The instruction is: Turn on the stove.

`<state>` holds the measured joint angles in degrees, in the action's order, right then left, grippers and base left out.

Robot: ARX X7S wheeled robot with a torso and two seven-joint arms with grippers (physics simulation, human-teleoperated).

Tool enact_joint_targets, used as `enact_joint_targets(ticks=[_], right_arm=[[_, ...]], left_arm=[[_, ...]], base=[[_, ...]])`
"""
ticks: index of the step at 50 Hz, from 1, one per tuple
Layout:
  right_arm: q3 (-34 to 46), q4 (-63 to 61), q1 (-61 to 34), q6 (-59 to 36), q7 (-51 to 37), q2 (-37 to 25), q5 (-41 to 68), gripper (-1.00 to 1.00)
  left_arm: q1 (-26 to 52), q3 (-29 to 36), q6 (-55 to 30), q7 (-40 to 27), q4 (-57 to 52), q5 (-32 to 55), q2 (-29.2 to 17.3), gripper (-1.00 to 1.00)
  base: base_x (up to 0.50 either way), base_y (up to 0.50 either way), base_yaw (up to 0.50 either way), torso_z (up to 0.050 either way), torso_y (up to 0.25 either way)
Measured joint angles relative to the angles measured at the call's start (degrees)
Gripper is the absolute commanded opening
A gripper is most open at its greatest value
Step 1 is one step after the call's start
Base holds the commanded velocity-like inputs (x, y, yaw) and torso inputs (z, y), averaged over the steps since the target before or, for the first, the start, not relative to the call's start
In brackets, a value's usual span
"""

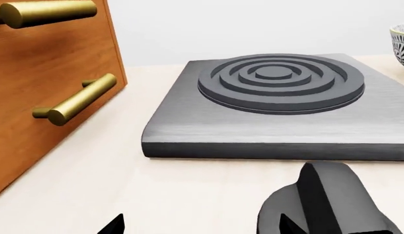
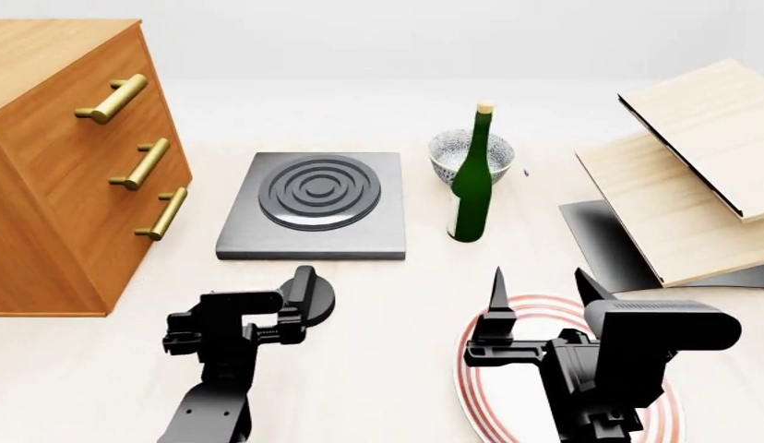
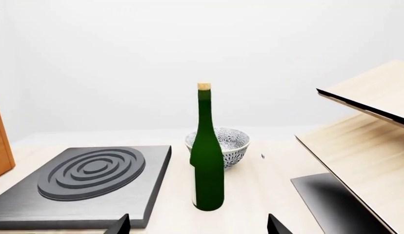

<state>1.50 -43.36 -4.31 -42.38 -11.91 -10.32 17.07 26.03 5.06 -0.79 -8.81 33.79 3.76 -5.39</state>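
Observation:
The stove (image 2: 315, 208) is a flat dark-grey slab with a ringed round burner (image 2: 318, 191), left of centre on the table. It also shows in the left wrist view (image 1: 280, 112) and the right wrist view (image 3: 91, 178). Its black finned knob (image 2: 311, 293) lies on the table just in front of the slab. My left gripper (image 2: 283, 318) is open right at the knob. In the left wrist view the knob (image 1: 326, 202) sits by one fingertip (image 1: 290, 226), off the middle of the left gripper (image 1: 202, 228). My right gripper (image 2: 540, 288) is open and empty, and its tips show in the right wrist view (image 3: 198, 226).
A wooden drawer cabinet (image 2: 62, 157) with brass handles stands left of the stove. A green bottle (image 2: 471, 185) and a patterned bowl (image 2: 456, 149) stand to the stove's right. A wooden shelf rack (image 2: 690, 175) on a dark base (image 2: 610, 245) is far right. A red-ringed plate (image 2: 481, 388) lies under my right gripper.

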Motion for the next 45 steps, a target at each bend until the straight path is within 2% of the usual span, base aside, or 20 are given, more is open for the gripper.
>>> enact_joint_targets(ticks=[8,12,16,21,25,30,37,45], right_arm=[[-0.14,0.29,0.13,0.39,-0.18,-0.21,0.44,1.0],[-0.2,0.25,0.21,0.5,-0.29,-0.4,0.63,1.0],[-0.36,0.61,0.48,1.38,-0.54,-0.47,0.43,1.0],[-0.34,1.26,0.54,2.2,-0.86,-0.55,0.15,1.0],[-0.24,1.74,0.51,2.69,-1.1,-0.62,-0.03,1.0],[0.17,3.1,0.64,4.18,-1.34,-0.65,-0.71,1.0],[2.12,8.36,1.82,10.65,-1.76,-0.45,-3.82,1.0],[4.83,18.91,3.31,21.77,-2.05,0.57,-7.62,1.0]], left_arm=[[0.67,2.15,1.17,-0.62,3.31,-0.83,1.64,1.0],[-0.37,4.1,-1.23,-0.82,0.14,-0.97,2.28,1.0],[-5.74,1.24,-10.7,2.11,-11.6,3.31,0.95,1.0],[-10.51,-3.06,-21.68,4.96,-33.42,7.42,-0.06,1.0],[-12.67,-5.8,-27.55,5.98,-45.83,9.75,-0.54,1.0],[-14.62,-8.27,-31.92,6.46,-55.27,11.71,-0.71,1.0],[-17.62,-9.4,-31.82,6.25,-58.99,11.71,-0.07,1.0],[-21.21,-8.3,-25.48,5.54,-54.3,9.45,1.28,1.0]], base=[[0.0,0.0,0.0,0.0,0.0],[0.0,0.0,0.0,0.0,0.0],[0.0,0.0,0.0,0.0,0.0],[0.0,0.0,0.0,0.0,0.0],[0.0,0.0,0.0,0.0,0.0],[0.0,0.0,0.0,0.0,0.0],[0.0,0.0,0.0,0.0,0.0],[0.0,0.0,0.0,0.0,0.0]])
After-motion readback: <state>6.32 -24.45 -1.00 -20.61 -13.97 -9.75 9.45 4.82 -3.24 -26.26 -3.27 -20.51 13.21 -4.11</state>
